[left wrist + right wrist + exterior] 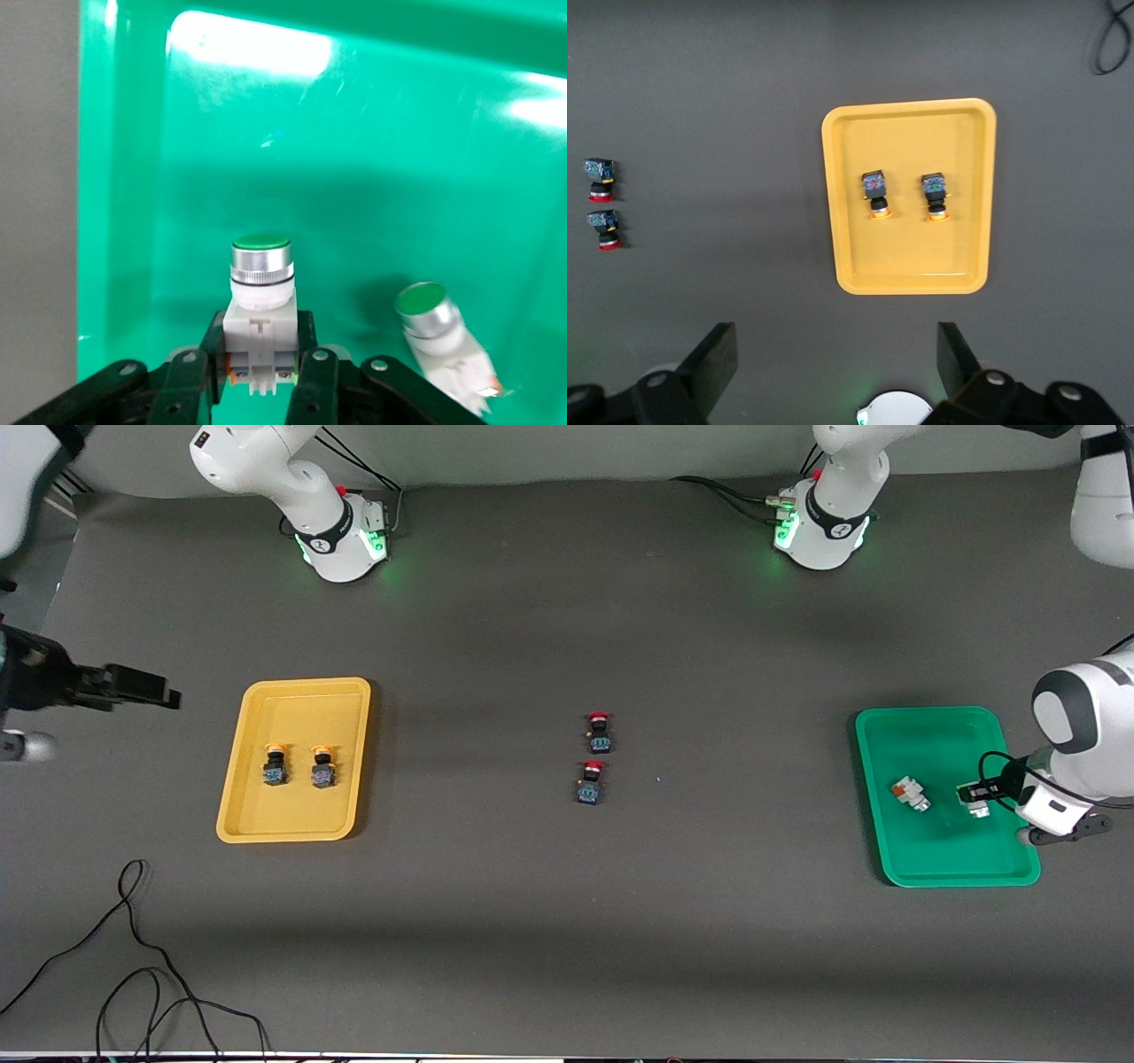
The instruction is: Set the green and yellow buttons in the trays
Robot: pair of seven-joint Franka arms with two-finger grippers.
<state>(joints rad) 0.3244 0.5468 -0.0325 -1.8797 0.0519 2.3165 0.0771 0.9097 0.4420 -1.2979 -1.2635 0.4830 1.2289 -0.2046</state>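
The left gripper [257, 381] is low inside the green tray [939, 864], at the left arm's end of the surface. Its fingers [190, 390] sit close on either side of the white body of a green button [260, 305], which lies on its side on the tray floor with its green cap toward the front camera. The hold looks to be at the point of letting go, so I judge this button as being set down rather than carried. A second green button [910, 793] lies tipped on its side just beside it in the same tray, apart from the fingers.

The right gripper [837, 363] waits in the air at the right arm's end of the surface, beside the yellow tray [239, 828], its fingers spread wide and holding nothing. Two yellow buttons [275, 765] lie side by side in that yellow tray, a small gap between them, so each colour sits in its matching tray and the sorting looks nearly finished.

Two red buttons [599, 733] rest in the middle of the surface, one nearer the front camera than the other, well apart from both trays; they are not part of the job and block nothing. A loose black cable [133, 957] trails on the surface nearer the front camera than the yellow tray, clear of both arms.
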